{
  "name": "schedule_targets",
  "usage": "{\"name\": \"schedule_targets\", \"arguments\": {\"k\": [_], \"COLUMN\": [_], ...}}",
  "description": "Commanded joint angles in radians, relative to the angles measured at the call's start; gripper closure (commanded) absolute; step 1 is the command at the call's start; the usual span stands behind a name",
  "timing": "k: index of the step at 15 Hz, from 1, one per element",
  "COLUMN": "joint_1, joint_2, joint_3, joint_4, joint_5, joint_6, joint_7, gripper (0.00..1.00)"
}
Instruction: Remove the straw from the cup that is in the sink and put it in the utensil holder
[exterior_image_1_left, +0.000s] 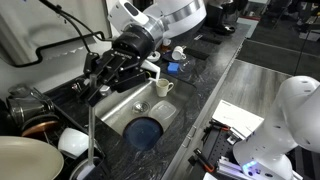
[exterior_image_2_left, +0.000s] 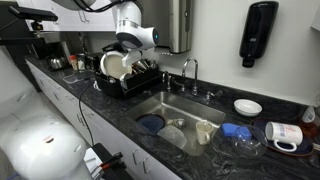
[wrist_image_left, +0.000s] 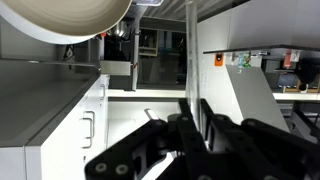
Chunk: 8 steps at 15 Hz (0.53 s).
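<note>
Jaws pinching straw (wrist_image_left: 189, 50), above dish rack (exterior_image_2_left: 138, 80), white bowl (exterior_image_2_left: 112, 66) close beside

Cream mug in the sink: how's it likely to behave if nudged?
The mug looks like rigid ceramic, so probably stiff but chippable against the steel sink. Standing upright on smooth metal, it would likely slide rather than tip.

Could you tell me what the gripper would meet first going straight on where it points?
Nothing close, it seems: in the wrist view the gripper, shut on the straw, faces open room, white cabinets well beyond; depth is unclear.
</note>
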<state>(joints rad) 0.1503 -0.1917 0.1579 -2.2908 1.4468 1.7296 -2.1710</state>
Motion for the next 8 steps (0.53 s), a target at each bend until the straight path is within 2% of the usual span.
{"name": "schedule_targets", "arguments": {"k": [1,8], "joint_1": [0.01,0.026], "joint_2": [0.048,0.082], "joint_3": [0.019,0.045], "joint_4": [0.039,0.067], "joint_5": [0.019,0.004], "joint_6": [0.007,0.045], "joint_7": [-0.059,-0.109], "gripper": [0.97,0.97]}}
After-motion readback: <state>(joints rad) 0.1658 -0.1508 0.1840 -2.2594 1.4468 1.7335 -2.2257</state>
